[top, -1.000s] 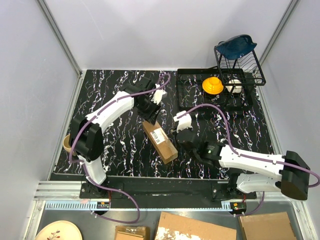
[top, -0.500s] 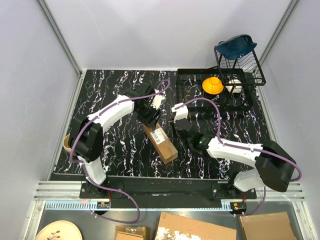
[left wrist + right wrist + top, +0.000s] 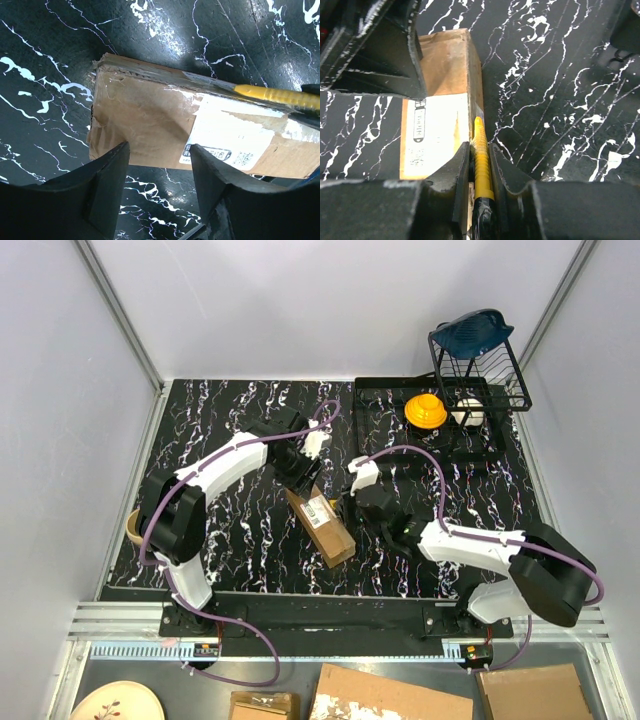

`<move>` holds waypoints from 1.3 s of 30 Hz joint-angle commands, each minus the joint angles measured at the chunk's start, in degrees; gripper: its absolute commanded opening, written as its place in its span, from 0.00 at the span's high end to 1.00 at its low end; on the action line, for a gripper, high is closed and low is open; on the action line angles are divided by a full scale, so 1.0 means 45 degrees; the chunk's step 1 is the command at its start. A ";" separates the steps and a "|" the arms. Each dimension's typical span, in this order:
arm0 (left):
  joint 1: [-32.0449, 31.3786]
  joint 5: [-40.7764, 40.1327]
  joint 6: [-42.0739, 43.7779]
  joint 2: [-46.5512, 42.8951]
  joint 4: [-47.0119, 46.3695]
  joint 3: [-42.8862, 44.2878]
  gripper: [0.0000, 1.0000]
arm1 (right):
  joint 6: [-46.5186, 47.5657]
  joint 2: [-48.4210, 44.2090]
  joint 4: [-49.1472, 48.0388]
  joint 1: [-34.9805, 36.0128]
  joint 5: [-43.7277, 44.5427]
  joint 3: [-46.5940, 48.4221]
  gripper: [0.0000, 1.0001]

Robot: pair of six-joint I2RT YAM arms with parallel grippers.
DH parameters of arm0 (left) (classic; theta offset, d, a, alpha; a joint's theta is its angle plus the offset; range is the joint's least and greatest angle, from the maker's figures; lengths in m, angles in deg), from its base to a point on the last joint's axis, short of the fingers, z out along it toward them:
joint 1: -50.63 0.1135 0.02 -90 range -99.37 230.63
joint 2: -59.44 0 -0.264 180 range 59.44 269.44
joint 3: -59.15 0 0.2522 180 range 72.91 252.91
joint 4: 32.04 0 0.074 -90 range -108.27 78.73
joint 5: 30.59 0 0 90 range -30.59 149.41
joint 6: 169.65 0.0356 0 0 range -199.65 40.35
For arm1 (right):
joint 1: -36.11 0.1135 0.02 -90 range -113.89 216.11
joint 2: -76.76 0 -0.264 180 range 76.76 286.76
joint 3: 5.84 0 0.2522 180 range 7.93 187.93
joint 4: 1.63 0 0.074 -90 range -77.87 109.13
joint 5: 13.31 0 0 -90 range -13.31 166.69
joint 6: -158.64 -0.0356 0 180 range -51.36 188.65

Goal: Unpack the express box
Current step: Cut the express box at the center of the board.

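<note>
Cut off by the right edge of the left wrist view: one end of the express box (image 3: 150, 120) and all but a strip of the yellow knife (image 3: 280, 97). Print on the white label (image 3: 225, 135) unreadable. Visible in the right wrist view between the pinching fingers (image 3: 452, 180) of the right end effector (image 3: 480, 150): the knife's rear part. From above, box's far end covered by the left end effector (image 3: 300, 475); knife too small to make out. Clipped at bottom: cardboard pieces (image 3: 390, 700), a plate (image 3: 110, 705).

We find the brown cardboard express box (image 3: 322, 525) mid-table, left gripper (image 3: 300, 478) at its far end, yellow utility knife (image 3: 481, 150) along its right edge.
</note>
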 commanded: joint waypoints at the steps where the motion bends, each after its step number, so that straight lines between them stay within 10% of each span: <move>1: 0.0162 -0.0382 0.0621 0.0411 -0.0913 -0.0269 0.42 | -0.0431 -0.0598 -0.0879 -0.0032 -0.1087 -0.0003 1.00; 16: 0.0260 -0.0286 0.0271 0.0139 -0.0230 0.0121 0.46 | -0.0177 -0.1126 0.0800 0.0573 0.1156 0.0192 1.00; 23: 0.0241 0.0221 0.0095 -0.0994 0.0473 0.0610 0.32 | 0.0545 -0.0366 0.0704 0.0573 0.2172 0.1245 1.00; 39: -0.0385 -0.0342 -0.0080 -0.1816 -0.1810 -0.2378 0.32 | 0.0838 0.0943 -0.1386 0.0456 0.2211 0.2106 1.00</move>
